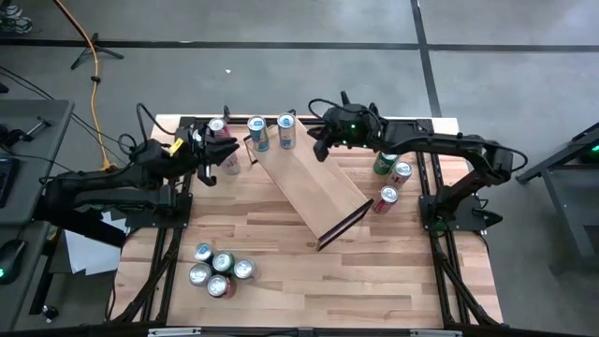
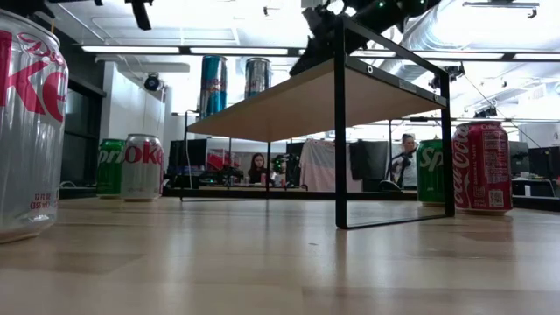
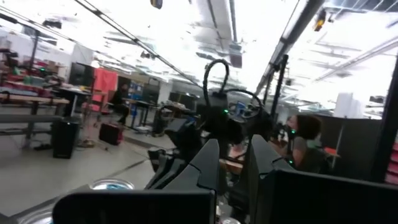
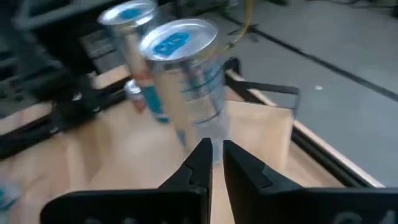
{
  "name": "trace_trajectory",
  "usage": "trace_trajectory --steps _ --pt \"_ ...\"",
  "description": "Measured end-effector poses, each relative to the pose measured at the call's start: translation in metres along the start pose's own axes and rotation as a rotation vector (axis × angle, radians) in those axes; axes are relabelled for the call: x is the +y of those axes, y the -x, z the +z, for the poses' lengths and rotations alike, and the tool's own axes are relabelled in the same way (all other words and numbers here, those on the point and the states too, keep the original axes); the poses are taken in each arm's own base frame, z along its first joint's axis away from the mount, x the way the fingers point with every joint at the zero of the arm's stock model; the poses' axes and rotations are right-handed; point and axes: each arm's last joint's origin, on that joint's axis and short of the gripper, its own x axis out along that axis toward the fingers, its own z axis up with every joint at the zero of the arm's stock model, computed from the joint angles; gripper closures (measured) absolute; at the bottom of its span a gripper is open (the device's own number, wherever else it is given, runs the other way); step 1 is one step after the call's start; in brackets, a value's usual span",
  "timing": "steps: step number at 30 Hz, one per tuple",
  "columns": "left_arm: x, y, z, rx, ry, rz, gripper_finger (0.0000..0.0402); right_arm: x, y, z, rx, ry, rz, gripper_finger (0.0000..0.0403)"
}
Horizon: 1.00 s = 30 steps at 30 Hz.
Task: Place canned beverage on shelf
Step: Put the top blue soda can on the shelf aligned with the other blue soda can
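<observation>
Overhead, the shelf (image 1: 314, 187), a pale-wood plank on a thin black frame, sits slantwise across the middle of the butcher-block table (image 1: 309, 281), with two tall slim cans standing on its far end: one blue-topped can (image 1: 258, 133) and a second slim can (image 1: 286, 130) just beside it. The right gripper (image 1: 320, 145) hovers over the shelf's far end, near the second slim can, its fingers (image 4: 202, 163) drawn nearly together with only a thin gap and nothing pinched between them (its wrist camera looks past the fingertips straight at that can (image 4: 186, 74)). The left gripper (image 1: 208, 150) reaches over the table's far left corner, close to a red-and-white can (image 1: 219, 131) standing beside the shelf; its fingers (image 3: 208, 165) stand close together, empty, with the other arm visible beyond them. Five cans cluster (image 1: 220, 271) near the front left of the table, while three more cans (image 1: 391, 178), one green and two red, stand on the tabletop to the right of the shelf. From table height, the two slim cans (image 2: 229, 85) rise atop the plank, and people sit at desks in the room behind.
</observation>
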Motion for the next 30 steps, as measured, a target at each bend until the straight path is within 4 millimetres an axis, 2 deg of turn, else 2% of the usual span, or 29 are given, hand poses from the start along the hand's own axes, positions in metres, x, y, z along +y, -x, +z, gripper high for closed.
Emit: trace_trajectory --steps 3,7,10,30 --pt "0.0 0.0 0.0 -0.001 -0.008 0.012 0.0401 0.003 -0.011 -0.008 0.009 -0.022 -0.028 0.0399" --pt "0.001 -0.001 -0.001 0.004 -0.017 0.028 0.0401 0.015 -0.023 -0.014 -0.007 -0.037 0.009 0.04" --pt "0.001 -0.001 -0.001 -0.001 -0.016 0.033 0.0401 0.017 -0.03 -0.022 0.006 -0.051 -0.054 0.0401" --pt "0.001 0.0 0.0 -0.006 0.028 0.033 0.0401 0.025 -0.063 -0.006 -0.054 -0.069 -0.059 0.0403"
